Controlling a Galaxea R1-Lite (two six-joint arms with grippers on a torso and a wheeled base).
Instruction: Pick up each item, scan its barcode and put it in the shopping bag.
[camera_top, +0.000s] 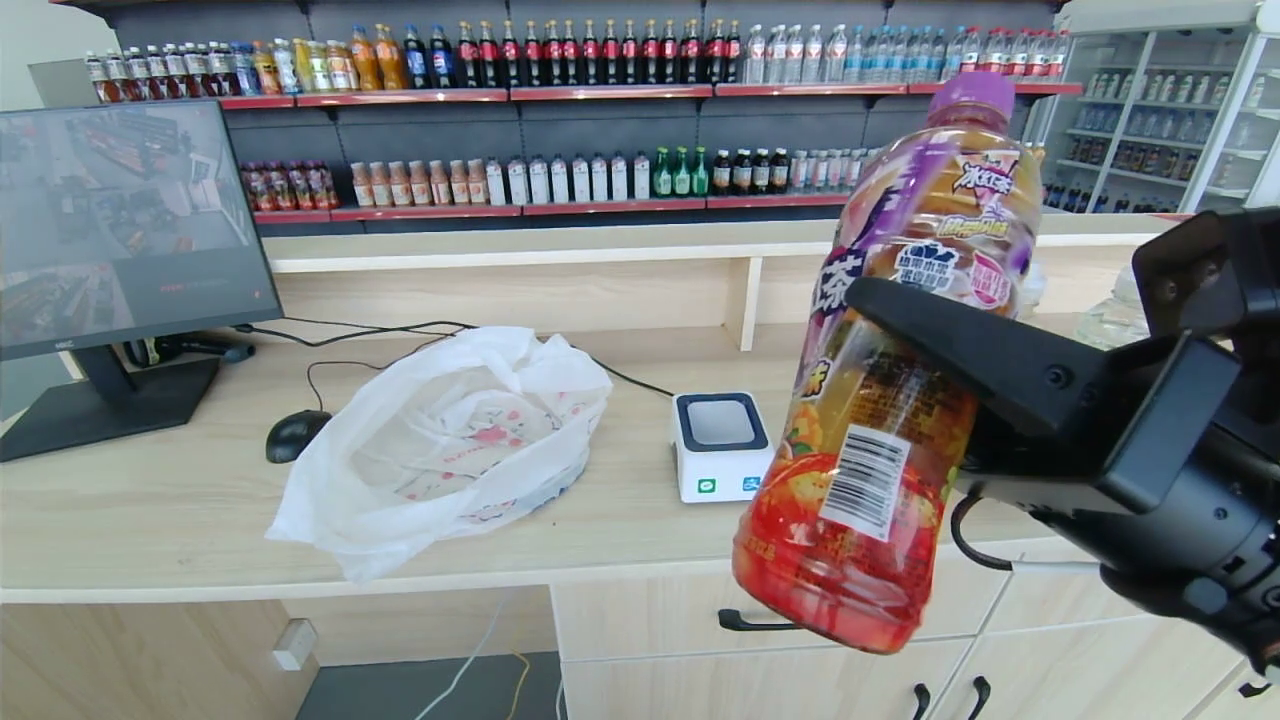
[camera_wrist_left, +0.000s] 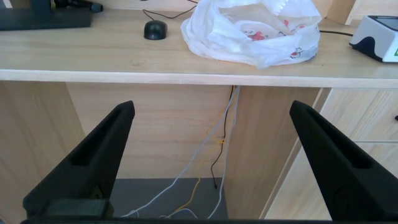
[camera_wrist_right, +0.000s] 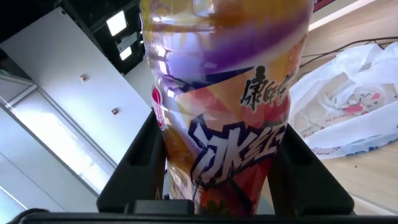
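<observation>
A juice bottle with a purple cap and a red-orange drink hangs tilted above the counter's front edge, its barcode turned toward the head view. My right gripper is shut on its middle; the bottle sits between the black fingers. The white barcode scanner stands on the counter just left of the bottle. Farther left lies the white shopping bag, mouth open upward. My left gripper is open and holds nothing, low in front of the counter, below the bag.
A monitor and a black mouse occupy the counter's left end, with cables running behind the bag. A raised wooden ledge backs the counter, with drink shelves beyond. Drawers with black handles sit under the counter.
</observation>
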